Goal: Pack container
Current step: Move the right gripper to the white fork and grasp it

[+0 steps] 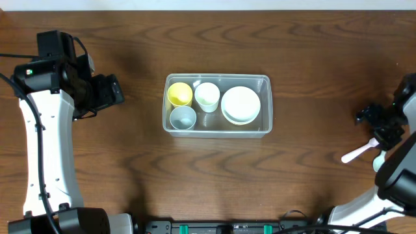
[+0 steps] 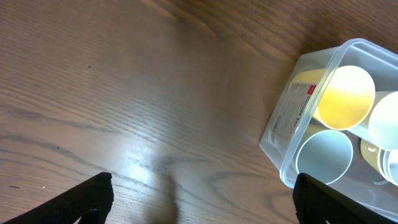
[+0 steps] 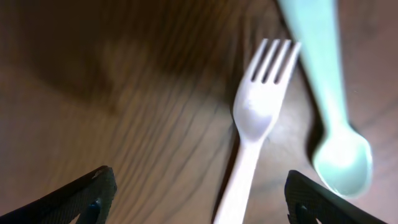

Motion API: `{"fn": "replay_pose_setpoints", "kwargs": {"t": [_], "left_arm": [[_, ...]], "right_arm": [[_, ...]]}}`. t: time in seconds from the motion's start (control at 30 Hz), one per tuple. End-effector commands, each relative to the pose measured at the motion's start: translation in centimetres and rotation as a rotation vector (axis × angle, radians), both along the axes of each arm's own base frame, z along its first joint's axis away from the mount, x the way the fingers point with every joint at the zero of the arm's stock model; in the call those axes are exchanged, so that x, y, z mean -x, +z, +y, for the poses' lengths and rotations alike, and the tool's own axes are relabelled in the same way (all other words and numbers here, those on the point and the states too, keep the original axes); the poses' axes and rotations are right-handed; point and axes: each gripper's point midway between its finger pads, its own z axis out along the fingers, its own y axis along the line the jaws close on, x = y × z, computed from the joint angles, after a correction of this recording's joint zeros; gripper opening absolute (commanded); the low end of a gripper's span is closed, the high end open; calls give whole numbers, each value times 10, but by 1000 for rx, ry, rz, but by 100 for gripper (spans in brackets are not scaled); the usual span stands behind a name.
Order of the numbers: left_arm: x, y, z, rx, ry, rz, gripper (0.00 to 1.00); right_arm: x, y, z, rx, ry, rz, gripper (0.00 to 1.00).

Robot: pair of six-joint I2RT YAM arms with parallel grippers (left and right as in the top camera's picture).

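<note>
- Table (image 1: 312,52) of brown wood carries everything.
- Container (image 1: 217,132) sits mid-table with its long axis running left to right. It already holds white bowls (image 1: 241,104) and three cups.
- Left gripper (image 2: 205,202) is spread wide and empty, near the container's left end.
- Right gripper (image 3: 200,196) has its jaws apart and grasps nothing. It hangs over the fork (image 3: 255,118) at the table's right side.
- Fork handle runs lengthwise between the fingers, so closing would likely pinch across it. The container lies well to its left, and the right arm is nearer.
- Mint spoon (image 3: 329,112) lies just beside the fork.
</note>
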Motion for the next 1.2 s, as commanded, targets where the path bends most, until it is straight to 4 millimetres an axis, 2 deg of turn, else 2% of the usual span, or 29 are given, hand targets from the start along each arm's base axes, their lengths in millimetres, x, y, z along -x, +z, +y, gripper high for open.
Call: {"fn": "replay_pose_setpoints", "kwargs": {"t": [0.0, 0.23, 0.37, 0.53, 0.63, 0.83, 1.0, 1.17], "left_arm": [[2, -2, -1, 14, 11, 9, 93], [2, -2, -1, 14, 10, 9, 92], [2, -2, -1, 14, 10, 9, 92], [2, -2, 0, 14, 10, 9, 92], [2, -2, 0, 14, 10, 8, 92], [2, -2, 0, 14, 10, 8, 92], [2, -2, 0, 14, 10, 8, 92], [2, -2, 0, 13, 11, 8, 92]], "right_arm": [[7, -16, 2, -21, 16, 28, 88], [8, -40, 2, -11, 42, 18, 86], [9, -44, 3, -11, 42, 15, 86], [10, -44, 5, -19, 43, 15, 71], [11, -44, 7, -24, 43, 22, 57], [12, -44, 7, -27, 43, 26, 45], [13, -44, 7, -28, 43, 28, 27], [13, -43, 8, -29, 43, 30, 19]]}}
